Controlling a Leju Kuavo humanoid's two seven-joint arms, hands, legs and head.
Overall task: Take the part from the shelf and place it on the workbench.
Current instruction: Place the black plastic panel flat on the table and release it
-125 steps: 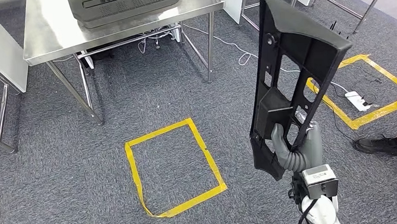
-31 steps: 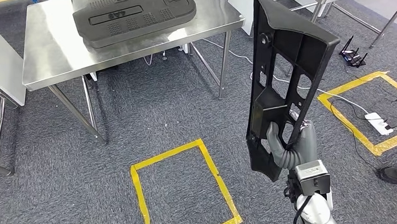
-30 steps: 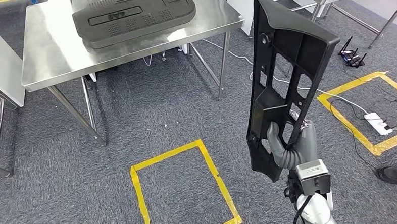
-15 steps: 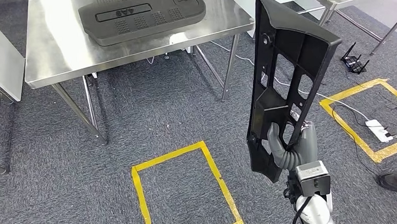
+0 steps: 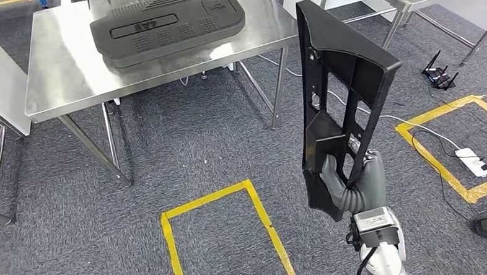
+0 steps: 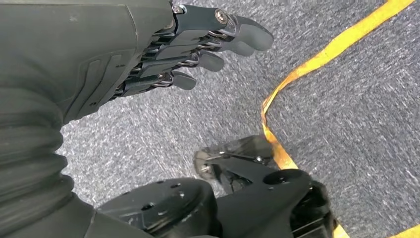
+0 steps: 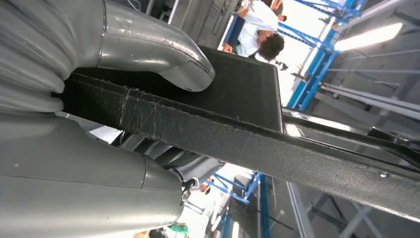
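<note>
Carrying stage, I'd say: from the head, my right hand (image 5: 355, 185) is clamped low on the black part (image 5: 339, 102), held upright at right of frame. The steel table (image 5: 64, 65) sits upper left, another panel (image 5: 168, 23) taking its far half; bare steel nearer its front edge looks the spot, legs and floor tape (image 5: 219, 194) between. Left wrist: left hand (image 6: 163, 54) holds nothing, fingers loosely apart above carpet. Right wrist: thumb (image 7: 163, 54) pressing the part's edge.

long black matt textured plastic frame part (image 5: 341, 90) | brushed shiny steel worktop (image 5: 58, 71) | grey coarse carpet floor (image 5: 185, 146)
</note>
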